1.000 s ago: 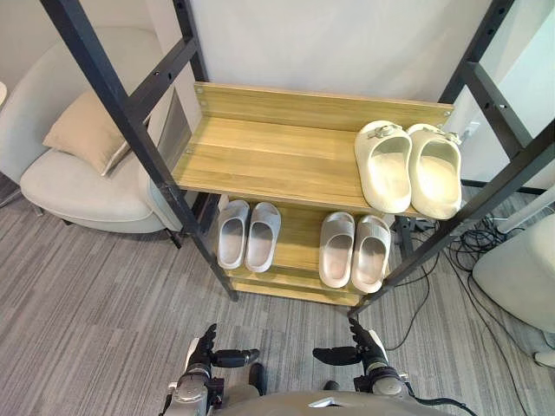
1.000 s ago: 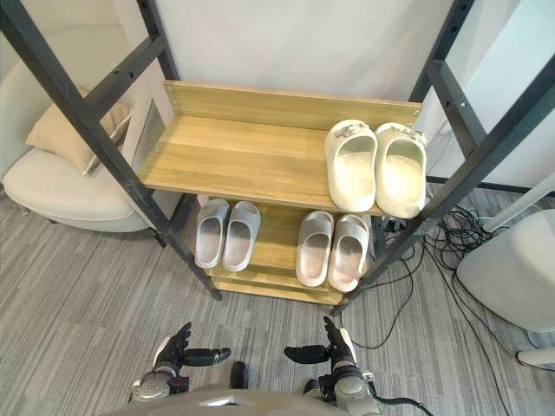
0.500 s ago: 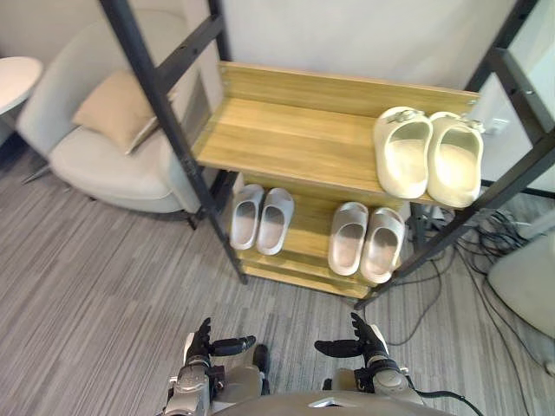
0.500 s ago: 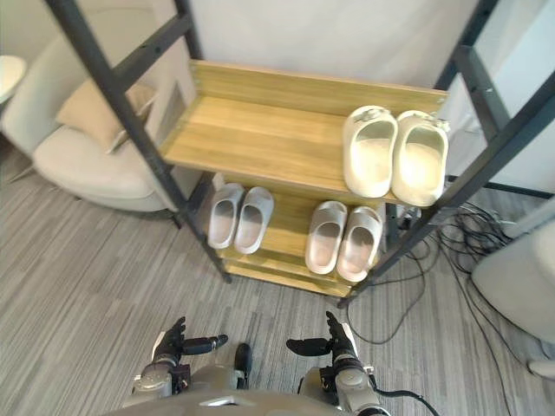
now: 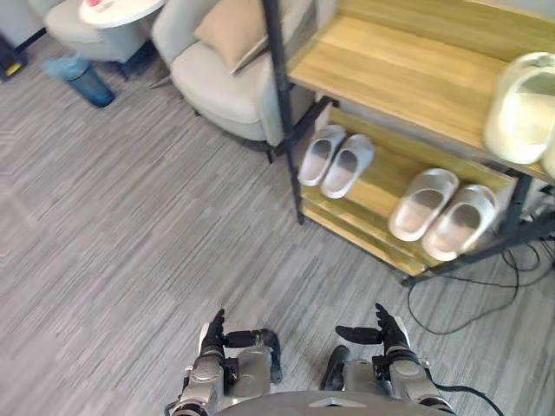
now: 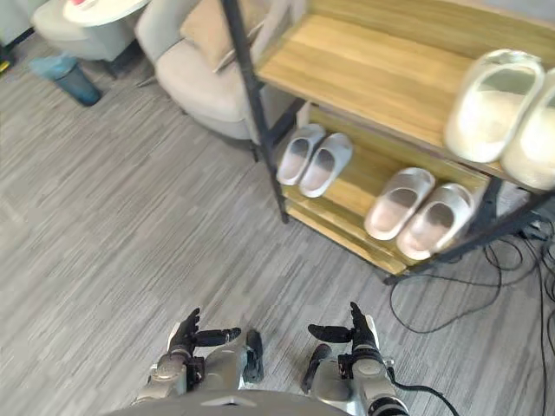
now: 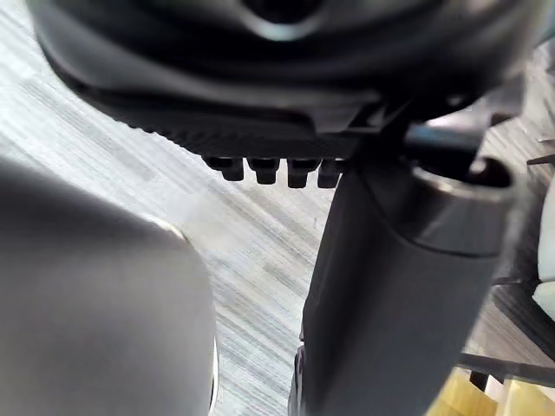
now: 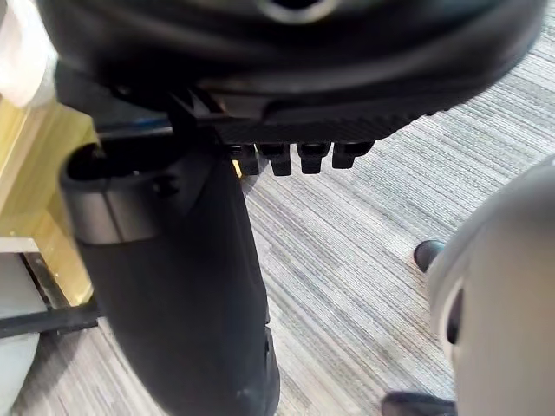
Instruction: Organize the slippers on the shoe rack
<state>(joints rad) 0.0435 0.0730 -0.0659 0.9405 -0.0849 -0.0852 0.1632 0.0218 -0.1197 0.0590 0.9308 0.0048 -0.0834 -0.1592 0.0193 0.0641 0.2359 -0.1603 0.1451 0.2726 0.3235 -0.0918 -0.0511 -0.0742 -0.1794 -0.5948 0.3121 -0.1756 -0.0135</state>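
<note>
Left eye view: the shoe rack (image 5: 408, 65), wooden shelves in a black frame, stands far right. On its lower shelf lie two pairs side by side, the left grey slippers (image 5: 336, 160) and the right grey slippers (image 5: 442, 210), with a gap between the pairs. Near, over the grey carpet (image 5: 130, 225), the left hand (image 5: 211, 336) and right hand (image 5: 388, 334) hang empty, fingers loose, thumbs pointing towards each other.

Right eye view: the cream slippers (image 6: 494, 104) sit on the upper shelf at the right end. Left of the rack is a pale armchair (image 6: 186, 74) with a tan cushion (image 6: 212, 26); farther left are a round table (image 6: 95, 9) and a blue container (image 6: 74, 78).

Left wrist view: the fingers reach out straight, the thumb apart, holding nothing; carpet lies beyond.

Right wrist view: the same wide, empty spread, with carpet and a strip of wooden shelf past the thumb.
</note>
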